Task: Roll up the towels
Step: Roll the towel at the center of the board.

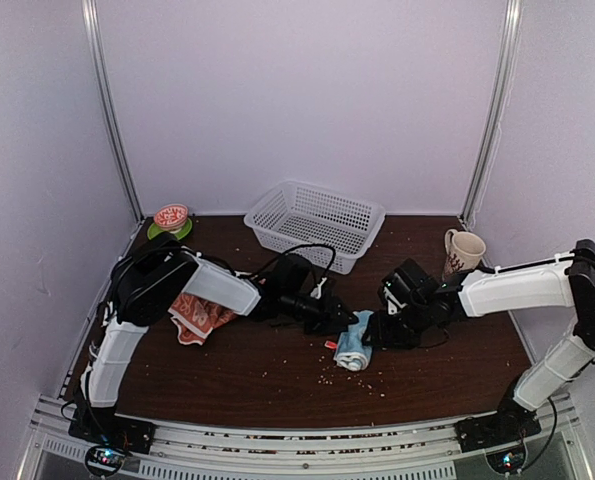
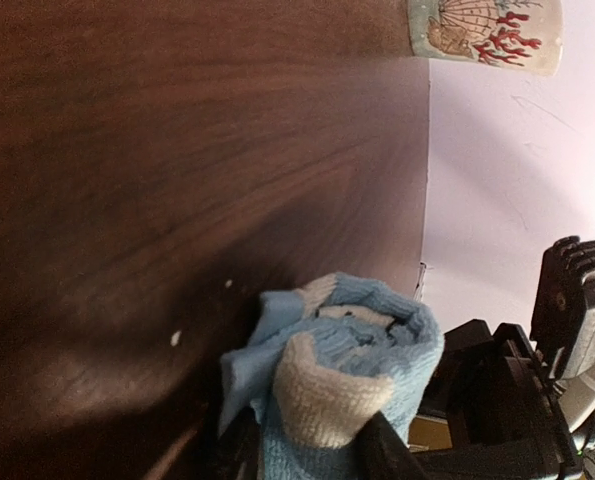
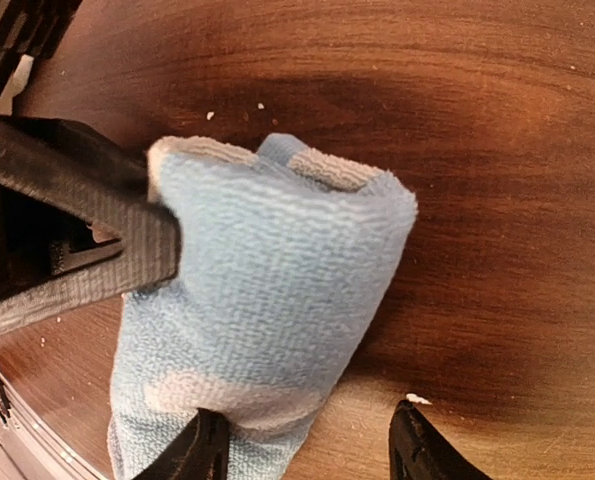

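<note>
Currently worked: blue towel [image 3: 277, 280], a fat loose roll lying at the middle of the table [image 1: 277, 385], between the two grippers.
Left gripper [image 2: 307, 455]: fingers set narrow, pinching one end of the roll, probably so the turns do not spring open.
Right gripper [image 3: 307, 450]: fingers wide, astride the roll's other side. One finger touches the cloth and the other stands apart over bare wood, so it grips nothing.
Orange-red towel [image 1: 199, 315]: crumpled flat under the left forearm, well apart from the roll and not yet rolled.
Edges: the roll's end is uneven, with a cream patch folded over it, and would likely slacken if let go.
Room: crumb-strewn wood lies toward the near edge. The basket [image 1: 307, 245] and mug [image 1: 463, 250] stand behind, well apart. The wrists crowd each other, so backing out calls for care.
</note>
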`<action>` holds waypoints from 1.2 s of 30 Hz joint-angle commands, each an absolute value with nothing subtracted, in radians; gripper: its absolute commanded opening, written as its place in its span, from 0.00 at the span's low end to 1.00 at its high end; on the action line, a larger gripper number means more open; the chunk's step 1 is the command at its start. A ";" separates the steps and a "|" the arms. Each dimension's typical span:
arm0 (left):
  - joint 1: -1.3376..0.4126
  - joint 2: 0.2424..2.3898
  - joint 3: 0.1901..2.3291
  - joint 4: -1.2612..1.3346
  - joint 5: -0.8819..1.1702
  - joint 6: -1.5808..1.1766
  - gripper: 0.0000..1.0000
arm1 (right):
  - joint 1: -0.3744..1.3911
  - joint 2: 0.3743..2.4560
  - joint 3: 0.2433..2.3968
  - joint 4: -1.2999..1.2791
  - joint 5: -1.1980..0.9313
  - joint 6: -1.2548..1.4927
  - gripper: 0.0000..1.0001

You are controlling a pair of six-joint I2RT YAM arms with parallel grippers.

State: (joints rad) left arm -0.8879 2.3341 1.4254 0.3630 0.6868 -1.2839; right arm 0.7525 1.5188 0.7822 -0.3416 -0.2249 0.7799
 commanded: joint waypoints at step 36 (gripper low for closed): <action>-0.947 2.145 1.547 -0.334 0.397 -0.711 0.78 | 0.787 1.643 0.915 -0.446 -0.143 0.811 0.68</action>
State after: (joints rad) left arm -0.9363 2.1078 1.4982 -0.2684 0.4538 -0.7673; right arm 0.7792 1.6188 0.9039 -0.4225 -0.1669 0.8009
